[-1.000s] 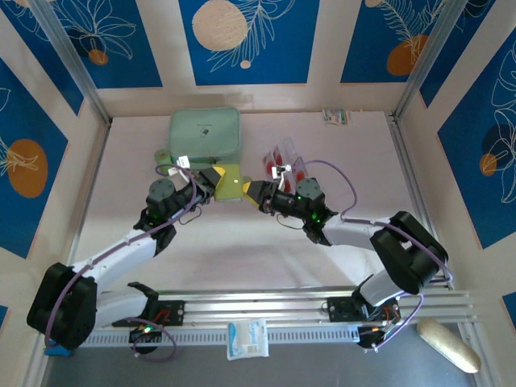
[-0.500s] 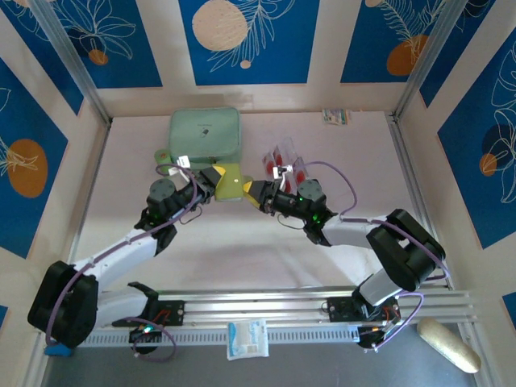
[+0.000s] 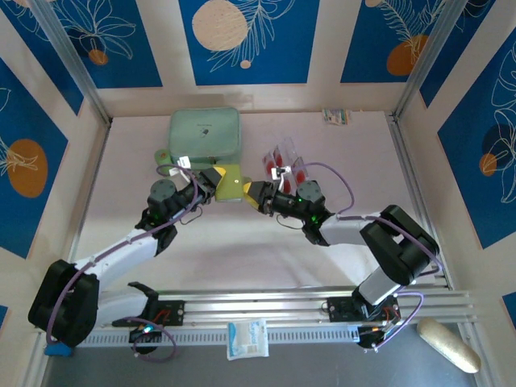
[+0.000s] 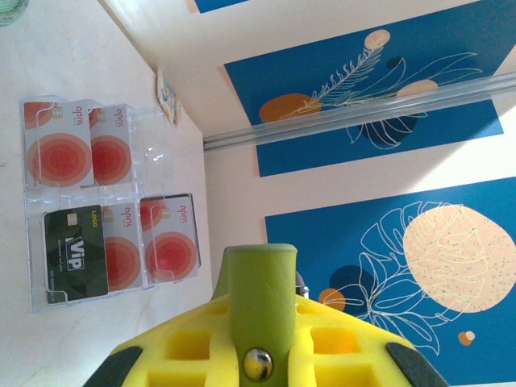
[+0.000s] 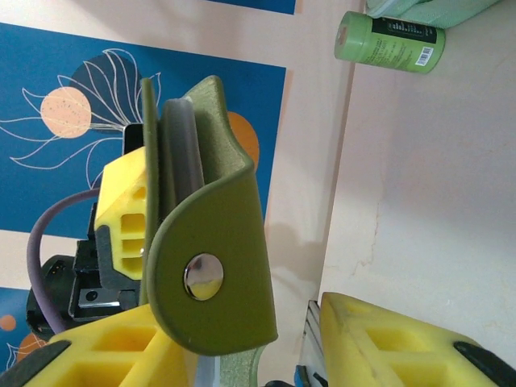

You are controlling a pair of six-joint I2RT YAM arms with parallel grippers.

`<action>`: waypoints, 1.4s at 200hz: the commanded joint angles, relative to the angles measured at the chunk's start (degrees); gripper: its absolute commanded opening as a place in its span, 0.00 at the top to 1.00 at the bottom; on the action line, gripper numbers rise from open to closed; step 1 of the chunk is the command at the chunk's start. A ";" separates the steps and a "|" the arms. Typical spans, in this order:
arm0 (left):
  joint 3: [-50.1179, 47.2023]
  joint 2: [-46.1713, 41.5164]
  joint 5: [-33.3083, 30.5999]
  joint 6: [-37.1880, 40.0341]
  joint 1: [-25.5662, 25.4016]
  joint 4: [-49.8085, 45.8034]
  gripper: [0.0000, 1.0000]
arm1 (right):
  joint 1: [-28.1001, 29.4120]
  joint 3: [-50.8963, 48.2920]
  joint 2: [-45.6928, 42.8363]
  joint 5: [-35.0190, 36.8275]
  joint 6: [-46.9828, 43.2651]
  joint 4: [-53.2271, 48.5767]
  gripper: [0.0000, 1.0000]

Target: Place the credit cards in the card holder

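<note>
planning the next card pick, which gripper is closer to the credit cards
Right. The right gripper is just beside the credit cards; the left gripper is farther off, across the card holder.

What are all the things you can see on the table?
card holder: one, olive-green, mid-table, between the grippers
credit cards: at least five, four with red circles and one black, in the tray
tray: one, clear, right of the card holder
zip case: one, mint-green, far left of the table
roll: one, green, beside the zip case
small packet: one, pale, by the far wall
pouch: one, white and blue, below the rail
left gripper: one, yellow fingers, shut on the card holder
right gripper: one, yellow fingers, open at the holder's right edge
</note>
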 commanded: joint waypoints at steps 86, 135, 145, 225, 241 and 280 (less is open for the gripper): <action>-2.05 1.47 0.51 -1.42 -0.77 4.24 1.00 | 0.64 3.22 3.06 -3.96 2.42 7.67 0.67; -2.21 1.94 0.44 -1.51 -0.79 4.97 1.00 | 0.63 3.59 4.44 -4.99 3.46 9.79 0.85; -2.23 1.94 0.55 -1.40 -0.76 4.89 1.00 | 0.51 3.38 4.53 -4.99 3.49 10.06 0.93; -3.28 -2.06 -0.24 6.09 0.41 -5.68 0.00 | -0.61 -2.84 -0.87 -2.40 -2.90 0.81 1.00; -3.11 -4.50 -0.47 10.25 1.25 -11.57 0.00 | -0.59 -4.52 -2.80 -1.43 -5.24 -2.88 1.00; 1.15 -7.99 -2.07 23.41 1.76 -30.01 0.00 | 1.53 -6.33 -6.80 1.88 -12.73 -14.82 1.00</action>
